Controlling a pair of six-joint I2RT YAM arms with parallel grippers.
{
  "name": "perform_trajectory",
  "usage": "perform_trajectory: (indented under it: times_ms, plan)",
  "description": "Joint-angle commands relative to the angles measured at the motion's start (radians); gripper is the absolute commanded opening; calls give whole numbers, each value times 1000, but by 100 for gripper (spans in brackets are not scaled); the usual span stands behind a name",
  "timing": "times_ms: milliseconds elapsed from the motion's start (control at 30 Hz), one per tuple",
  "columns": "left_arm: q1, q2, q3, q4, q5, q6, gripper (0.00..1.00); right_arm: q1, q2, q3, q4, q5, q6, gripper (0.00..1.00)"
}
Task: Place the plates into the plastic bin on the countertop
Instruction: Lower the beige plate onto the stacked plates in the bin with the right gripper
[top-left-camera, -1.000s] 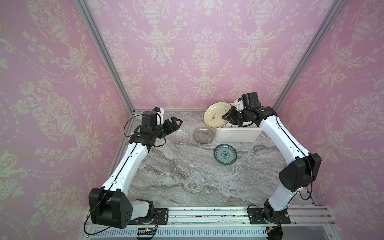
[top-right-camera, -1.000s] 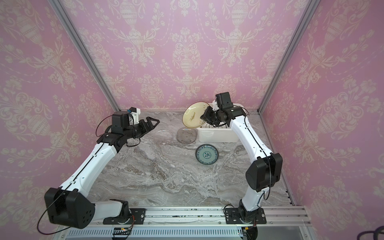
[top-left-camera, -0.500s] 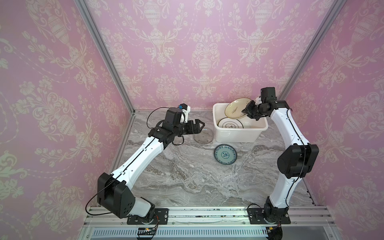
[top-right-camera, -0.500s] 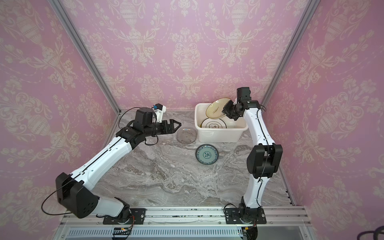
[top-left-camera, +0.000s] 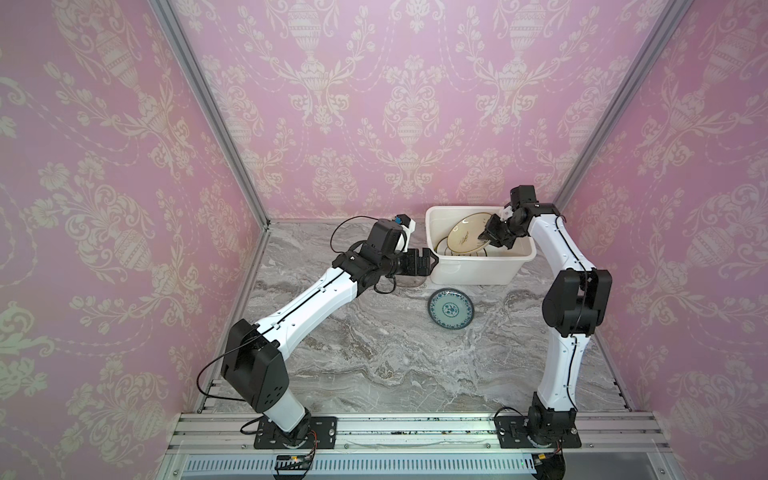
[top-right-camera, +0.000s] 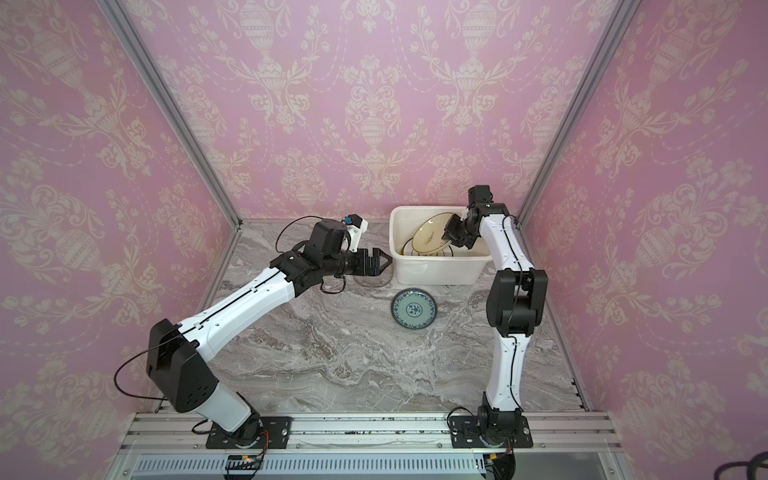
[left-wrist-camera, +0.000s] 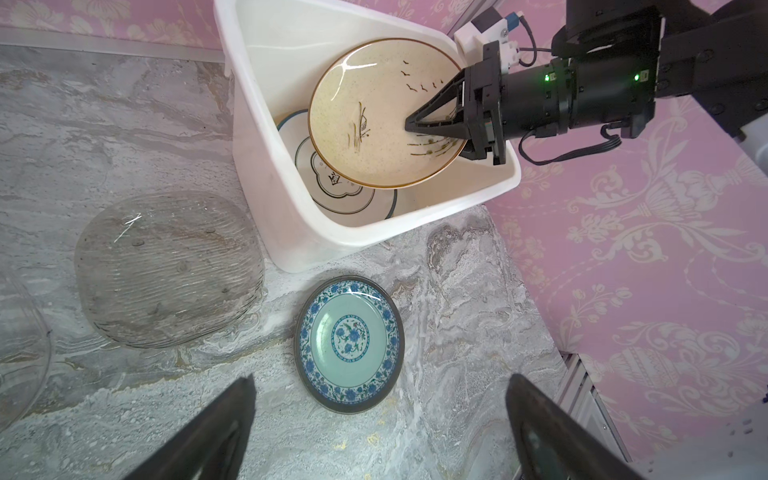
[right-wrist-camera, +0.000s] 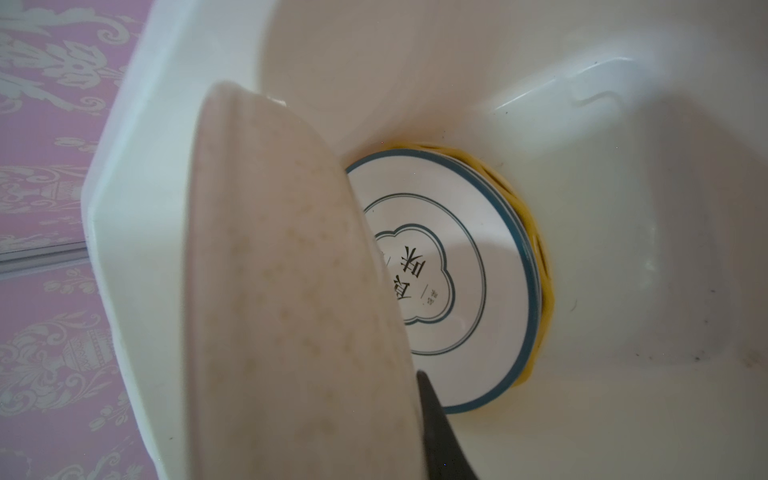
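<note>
Change, right arm: a second ago it held the cream speckled plate (left-wrist-camera: 374, 112) up beside the rim of the white plastic bin (left-wrist-camera: 257, 145). Now the plate is down inside the bin, held tilted over the white lettered plate.
Change, left arm: it has swung in from the left side of the tabletop (left-wrist-camera: 457, 311) and now hangs over the clear glass plate (left-wrist-camera: 166, 266), just beside the bin.
Meaning for the task: this plate's placement looks nearly finished, with only the release left, and the left arm seems set for the next pickup.
Right fingers (left-wrist-camera: 440, 108): clenched on the cream speckled plate's rim, one across its painted face and one beneath.
Left fingers (left-wrist-camera: 216, 428): spread wide, holding and touching nothing.
Contact: the plate's lower edge overlaps the white lettered plate (right-wrist-camera: 457, 291), but I cannot tell whether it rests on it yet.
In the bin: the white lettered plate lies flat on a yellow plate (right-wrist-camera: 536, 257).
Still out: the clear glass plate, the teal patterned plate (left-wrist-camera: 349, 345), and part of another glass plate (left-wrist-camera: 20, 345) at the edge of the left wrist view.
</note>
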Motion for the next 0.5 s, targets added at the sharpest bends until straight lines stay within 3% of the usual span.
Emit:
perform_trajectory:
  times_ms: [0,467]
  plan:
    - [-7,16,23,6,-15,-18,96,0,4,56,20,-110,-71,12]
    - [-7,20,9,-32,-37,-17,96,16,61,36,12,-130,-76,15]
